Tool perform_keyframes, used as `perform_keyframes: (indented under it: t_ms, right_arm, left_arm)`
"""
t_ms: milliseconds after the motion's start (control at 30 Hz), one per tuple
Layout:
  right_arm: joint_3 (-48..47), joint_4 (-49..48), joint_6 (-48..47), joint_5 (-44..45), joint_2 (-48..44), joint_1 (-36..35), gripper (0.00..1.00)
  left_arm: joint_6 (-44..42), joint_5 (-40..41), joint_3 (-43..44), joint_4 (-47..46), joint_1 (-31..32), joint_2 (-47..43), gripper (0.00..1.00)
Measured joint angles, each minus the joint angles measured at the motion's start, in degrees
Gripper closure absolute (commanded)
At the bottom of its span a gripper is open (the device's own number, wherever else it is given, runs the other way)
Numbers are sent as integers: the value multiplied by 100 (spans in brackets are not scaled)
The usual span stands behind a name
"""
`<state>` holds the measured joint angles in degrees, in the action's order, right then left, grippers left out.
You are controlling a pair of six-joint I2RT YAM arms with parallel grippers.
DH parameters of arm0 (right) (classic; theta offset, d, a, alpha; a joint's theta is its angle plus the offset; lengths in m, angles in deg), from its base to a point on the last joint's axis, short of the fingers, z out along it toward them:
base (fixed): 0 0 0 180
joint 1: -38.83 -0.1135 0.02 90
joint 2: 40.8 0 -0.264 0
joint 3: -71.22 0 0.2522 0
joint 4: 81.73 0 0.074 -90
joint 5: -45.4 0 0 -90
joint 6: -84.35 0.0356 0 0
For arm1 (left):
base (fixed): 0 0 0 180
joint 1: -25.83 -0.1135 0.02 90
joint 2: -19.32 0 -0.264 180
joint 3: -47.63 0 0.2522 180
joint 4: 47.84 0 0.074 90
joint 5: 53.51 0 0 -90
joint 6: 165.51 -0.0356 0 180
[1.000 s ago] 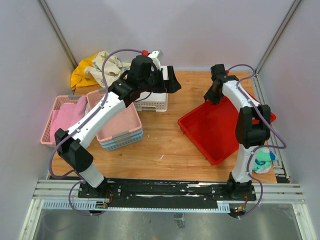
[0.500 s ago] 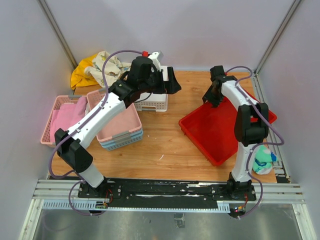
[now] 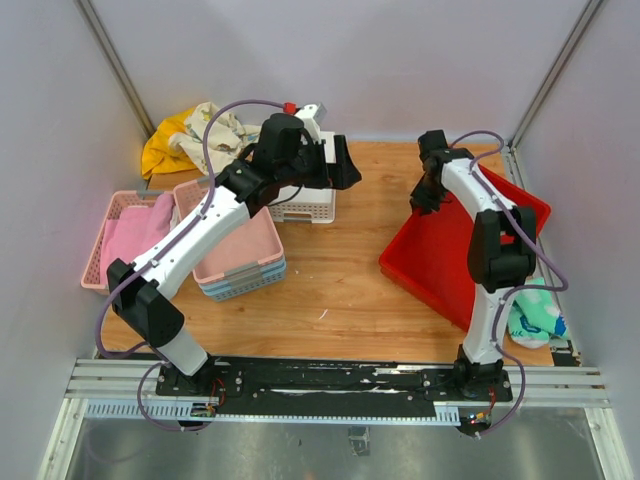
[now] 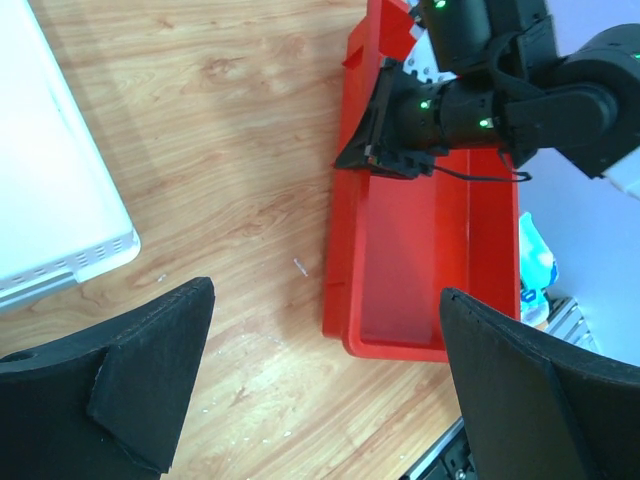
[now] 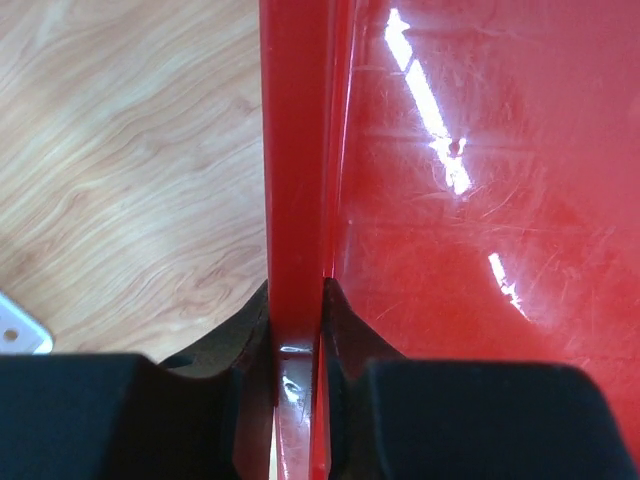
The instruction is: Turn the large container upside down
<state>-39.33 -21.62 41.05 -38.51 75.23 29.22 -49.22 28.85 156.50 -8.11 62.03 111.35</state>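
The large red container (image 3: 455, 250) is on the right of the table, lying flat on the wood with its inside facing up. It also shows in the left wrist view (image 4: 430, 270). My right gripper (image 3: 430, 195) is shut on the container's far left rim; in the right wrist view the red rim (image 5: 295, 200) is pinched between my two black fingers (image 5: 250, 330). My left gripper (image 3: 335, 165) is open and empty, held high over the table's far middle, well to the left of the container.
A white perforated basket (image 3: 300, 205) sits under the left arm. Pink and blue stacked baskets (image 3: 240, 255) and a pink basket with cloth (image 3: 125, 240) stand at left. Yellow and cream cloths (image 3: 185, 140) lie at the far left. A teal and white item (image 3: 535, 315) lies by the container's front right.
My right gripper has closed on the container's left rim; the container has shifted toward the right and uncovered more wood at its left. The left arm has not moved.
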Motion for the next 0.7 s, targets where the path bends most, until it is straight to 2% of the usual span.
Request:
perform_keyframes:
  t_ms: [267,367,467,700]
  right_arm:
    - [0,-140,98,-710,-839,-304,99]
    - [0,-472,247,-1283,-1285,-400,99]
    - [81,-1235,393,-2159,-1593,-420,99]
    - [846,-3836,1126,-4144,-1779,-413,99]
  left_arm:
    - [-426,293,179,498,0,-74,1]
    - [-566,407,424,651,0,-140,1]
    - [-651,393,496,664,-2,-323,1]
    - [-592,120,494,527,-2,-538,1]
